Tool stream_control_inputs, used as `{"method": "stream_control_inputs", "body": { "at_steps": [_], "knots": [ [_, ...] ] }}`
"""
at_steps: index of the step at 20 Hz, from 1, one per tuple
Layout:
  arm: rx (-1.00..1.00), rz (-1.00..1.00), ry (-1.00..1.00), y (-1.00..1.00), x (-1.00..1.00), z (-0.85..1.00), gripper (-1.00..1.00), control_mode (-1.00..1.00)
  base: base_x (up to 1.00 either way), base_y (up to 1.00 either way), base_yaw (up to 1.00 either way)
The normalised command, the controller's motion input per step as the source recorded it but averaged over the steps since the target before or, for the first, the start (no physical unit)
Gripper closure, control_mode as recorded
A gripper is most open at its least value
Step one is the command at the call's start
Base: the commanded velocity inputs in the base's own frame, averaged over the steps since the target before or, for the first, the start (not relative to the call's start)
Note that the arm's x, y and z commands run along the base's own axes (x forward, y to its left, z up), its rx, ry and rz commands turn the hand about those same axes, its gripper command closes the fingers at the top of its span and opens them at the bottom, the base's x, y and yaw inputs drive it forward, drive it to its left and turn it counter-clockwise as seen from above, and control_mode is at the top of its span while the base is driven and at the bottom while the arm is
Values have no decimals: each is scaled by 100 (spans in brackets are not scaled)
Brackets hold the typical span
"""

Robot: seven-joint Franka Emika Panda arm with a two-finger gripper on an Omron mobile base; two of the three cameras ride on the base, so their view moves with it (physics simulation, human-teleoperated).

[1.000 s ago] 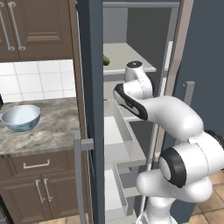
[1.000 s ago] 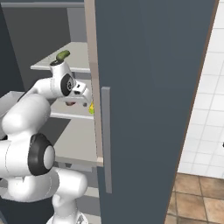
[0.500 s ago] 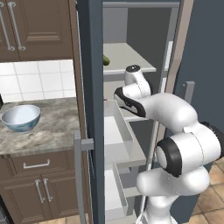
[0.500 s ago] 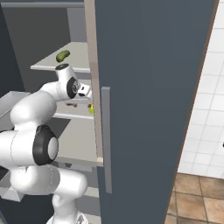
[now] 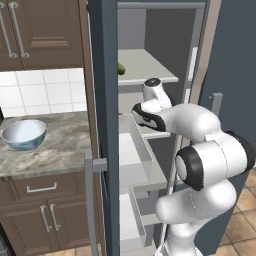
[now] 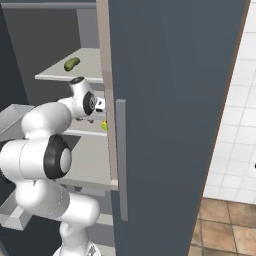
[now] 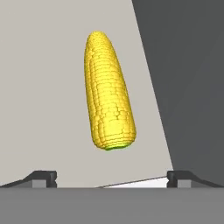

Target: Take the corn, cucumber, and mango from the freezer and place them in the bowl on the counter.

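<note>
my gripper (image 7: 111, 177) has its jaws spread wide, nothing between them, tips sitting either side of the frame bottom in the hand view. just past them lies the corn (image 7: 107, 92) on a pale grey freezer shelf (image 7: 43, 87), lengthways away from me, green-tipped butt end nearest, pointed end far. it's centred between the tips but not yet inside them, so not touching.

what changed over the last second: the arm has swung its forearm in and pushed the hand further into the freezer (image 5: 102, 100); elbow sits higher and further left in the left base view than it did, wrist has crept along the middle shelf in the right base view. jaws were already wide and stayed so. base hasn't driven, background identical. i read this as the approach closing on the corn, grasp not started.

in the right base view a bit of yellow, the corn (image 6: 104, 125), peeks out just beside the door edge, right by the wrist. cucumber (image 6: 72, 63) sits untouched on the upper shelf, well above the hand. mango i can't pick out.

furthest off, the bowl (image 5: 24, 134) waits on the counter (image 5: 60, 145), left of the open freezer, nothing visible in it. so none of the three items delivered; next i'd guess advance a little and close across the cob's width.
</note>
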Motion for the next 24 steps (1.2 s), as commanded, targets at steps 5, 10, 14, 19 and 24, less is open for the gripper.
{"method": "stream_control_inputs", "body": {
  "at_steps": [5, 10, 14, 19, 24],
  "knots": [
    [-3, 0, -1, -3, 38, -29, -100, -100, 0, 0, 0],
    [-1, 0, 0, 0, 49, -32, -100, -100, 0, 0, 0],
    [-3, 0, 0, 0, 59, -30, -100, -100, 0, 0, 0],
    [-1, 0, 0, 0, 25, -17, 100, -100, 0, 0, 0],
    [0, 0, 0, 0, -20, -1, 100, -100, 0, 0, 0]
  ]
}}
